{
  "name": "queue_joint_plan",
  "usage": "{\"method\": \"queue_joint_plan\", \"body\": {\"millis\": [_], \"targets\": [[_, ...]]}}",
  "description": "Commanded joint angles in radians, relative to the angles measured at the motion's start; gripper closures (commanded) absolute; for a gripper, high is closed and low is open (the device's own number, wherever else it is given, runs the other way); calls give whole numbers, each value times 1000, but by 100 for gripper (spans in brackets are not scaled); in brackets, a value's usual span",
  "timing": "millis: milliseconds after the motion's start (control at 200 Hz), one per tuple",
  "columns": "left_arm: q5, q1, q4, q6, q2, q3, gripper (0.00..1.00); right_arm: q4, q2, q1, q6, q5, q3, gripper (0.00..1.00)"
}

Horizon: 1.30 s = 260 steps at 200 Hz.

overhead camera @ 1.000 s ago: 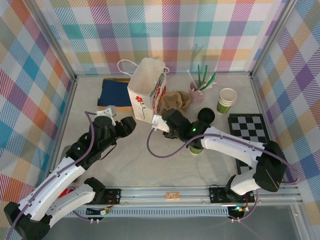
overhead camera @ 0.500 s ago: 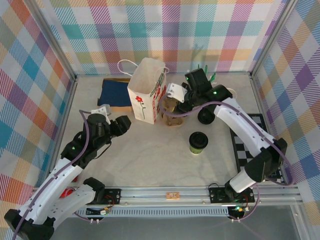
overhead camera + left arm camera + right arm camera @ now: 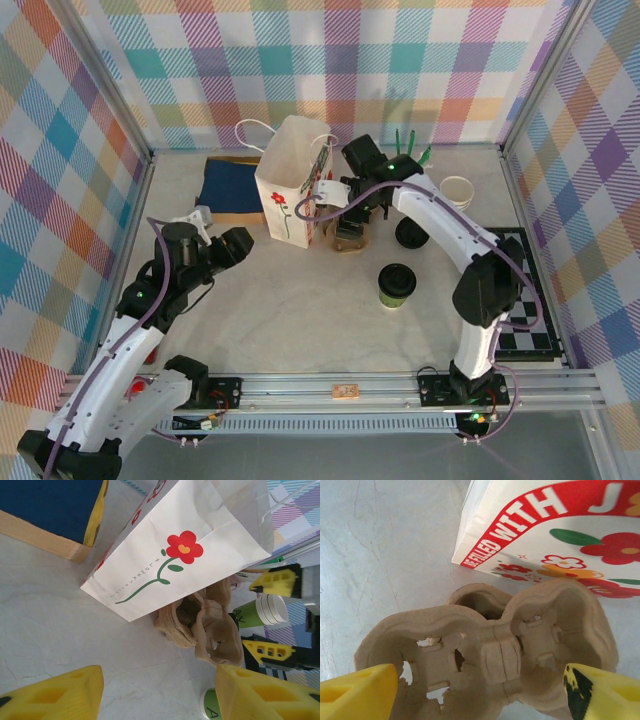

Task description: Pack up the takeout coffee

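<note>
I have the right gripper (image 3: 480,676) poised over the brown pulp cup carrier (image 3: 470,625), its yellow fingers spread wide, one off each end of the tray. The jaws stand apart, and I judge they are above the carrier rather than squeezing it. The carrier lies on the table (image 3: 300,320) just beside the white paper bag (image 3: 290,185), which stands upright with its mouth open, so I read this as lining up the tray for loading. My left gripper (image 3: 159,676) sits high on the other side, looking at the bag's flower-printed face, its jaws apart with nothing between them. It seems parked there to steady the bag when needed. The takeout coffee (image 3: 397,285) stands on bare table nearer to me than the carrier, apart from it, the bag and both grippers. It is upright, a small green paper cup under a round black lid that looks properly seated. From above the lid hides most of the cup wall.
</note>
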Motion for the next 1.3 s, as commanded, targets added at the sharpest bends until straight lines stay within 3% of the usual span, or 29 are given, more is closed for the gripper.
{"method": "queue_joint_plan", "body": {"millis": [0, 295, 1295], "targets": [[44, 23, 6, 12, -6, -8, 39, -98, 46, -2, -47, -39, 73, 15], [70, 66, -19, 28, -18, -1, 39, -118, 128, -17, -63, -37, 134, 15], [93, 92, 0, 29, 9, -16, 39, -24, 201, -38, -78, 28, 43, 21]]}}
